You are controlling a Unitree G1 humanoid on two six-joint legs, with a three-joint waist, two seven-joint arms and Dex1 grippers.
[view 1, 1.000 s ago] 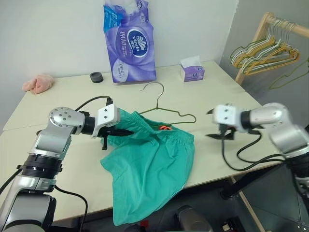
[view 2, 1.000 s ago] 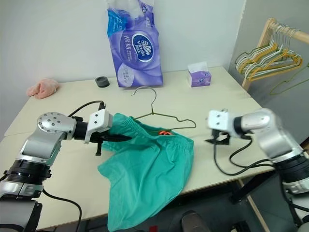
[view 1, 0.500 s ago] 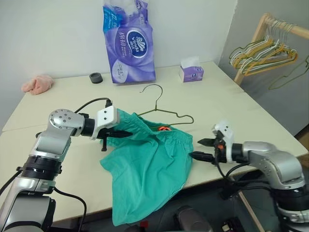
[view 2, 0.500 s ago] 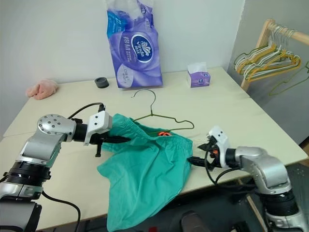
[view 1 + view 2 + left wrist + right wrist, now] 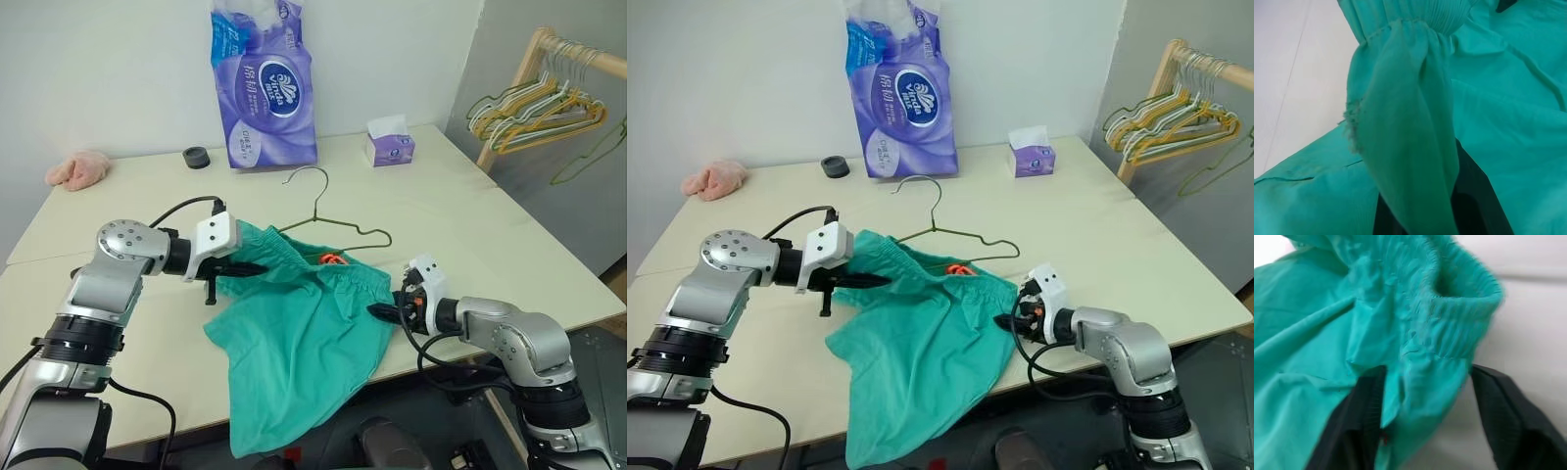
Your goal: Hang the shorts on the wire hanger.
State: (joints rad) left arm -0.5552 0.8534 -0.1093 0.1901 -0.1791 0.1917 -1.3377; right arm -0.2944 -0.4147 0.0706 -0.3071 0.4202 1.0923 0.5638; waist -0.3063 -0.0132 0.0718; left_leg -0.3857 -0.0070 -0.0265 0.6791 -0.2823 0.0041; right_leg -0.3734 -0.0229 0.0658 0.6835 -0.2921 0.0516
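Item: shorts [image 5: 304,323], teal-green cloth with gathered elastic waistband, lying on the tabletop [image 5: 460,220] near its front edge, one leg draped over that edge. Item: wire hanger [image 5: 338,220], thin olive-grey, flat on the tabletop just behind the shorts, one shoulder against or under the waistband; hook curled toward the back wall. Left end effector [image 5: 250,267]: fingers pressed together on the waistband at the shorts' left corner, a fold of cloth pinched between them as the left wrist view shows. Right end effector [image 5: 1011,320]: at the waistband's right corner, fingers [image 5: 1364,416] part-spread with cloth bunched between them; whether they grip it cannot be told. Step in hand, by judgement: securing the second waistband corner so the garment can be lifted by both ends. Next move calls for a firm pinch on the right, then a level lift and a feed of the waistband over the hanger without dragging the wire away. Other stock: purple tissue-roll pack [image 5: 263,88] with an oval white emblem and printed characters too small to read; small purple tissue box [image 5: 390,142], lettering unreadable; black ring [image 5: 196,157]; pink cloth lump [image 5: 76,168]; rack of hangers [image 5: 539,103] at right.
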